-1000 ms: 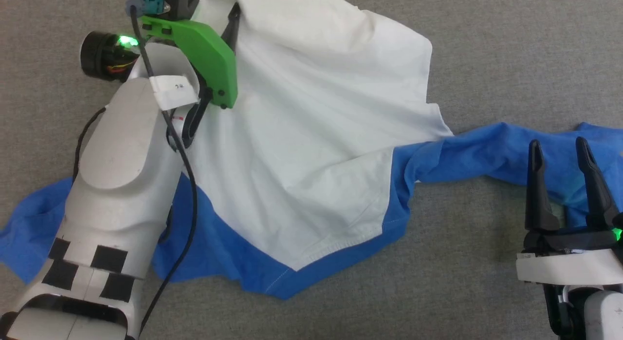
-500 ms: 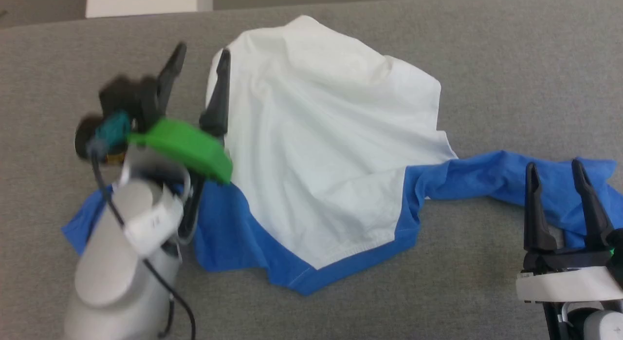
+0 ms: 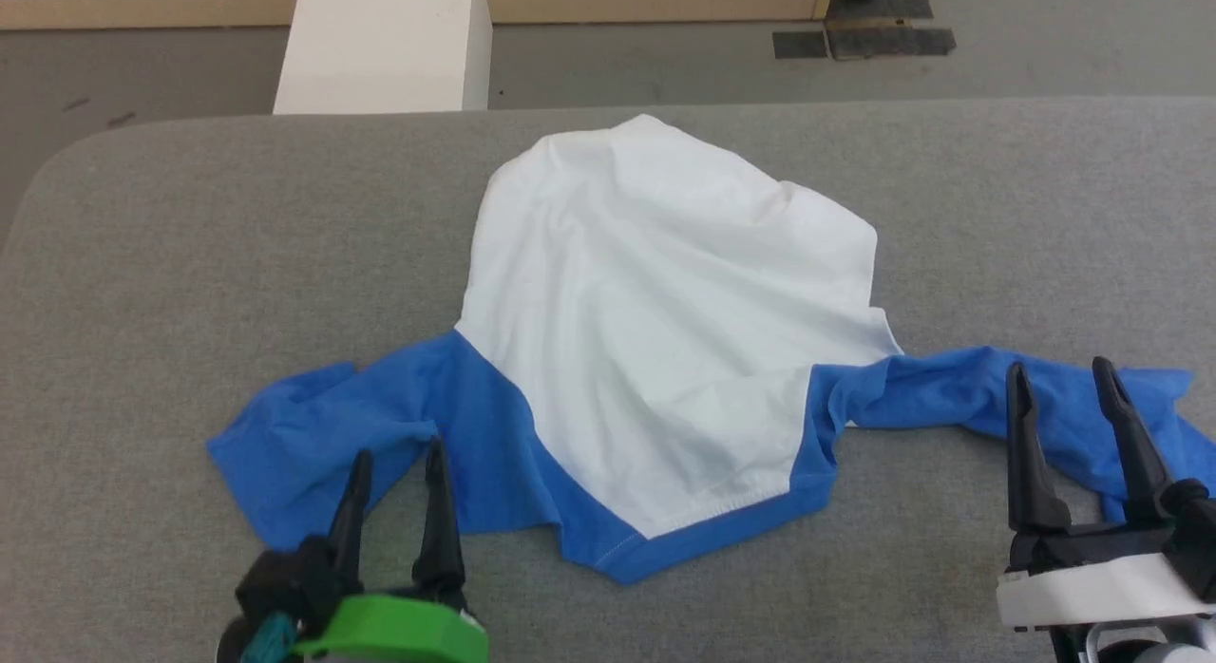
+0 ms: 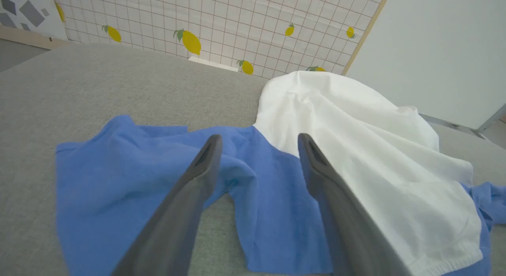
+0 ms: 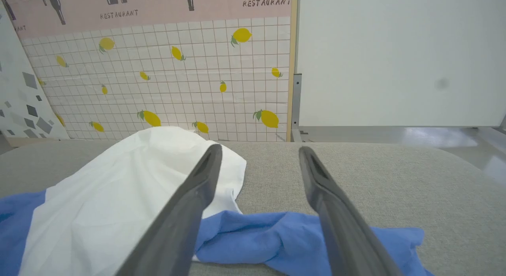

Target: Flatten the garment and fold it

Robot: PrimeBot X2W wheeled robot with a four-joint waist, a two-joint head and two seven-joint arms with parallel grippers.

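The garment (image 3: 655, 331) lies spread on the grey counter (image 3: 190, 226), near the middle of it. Its white body is rumpled, with soft ridges, and reaches toward the far edge. A blue band runs along the near side and comes to a point at the hem closest to the robot.

One blue sleeve (image 3: 304, 435) is bunched up on the robot's left. The other sleeve (image 3: 959, 392) trails out to the right in a twisted strip.

The left claw (image 3: 399, 452) sits at the near left, its two dark fingers spread apart with nothing between them. In its wrist view the fingers stand over the bunched sleeve and the edge of the blue band; they do not touch the cloth.

The right claw (image 3: 1060, 367) is at the near right, also wide open and empty, with its fingertips over the trailing sleeve. From its wrist view the cloth lies below and between the fingers, not pinched.

Beyond the counter's far edge stands a white box (image 3: 385, 46) on the floor (image 3: 665, 65). Behind that is a tiled wall panel (image 5: 158, 90) printed with lemons.
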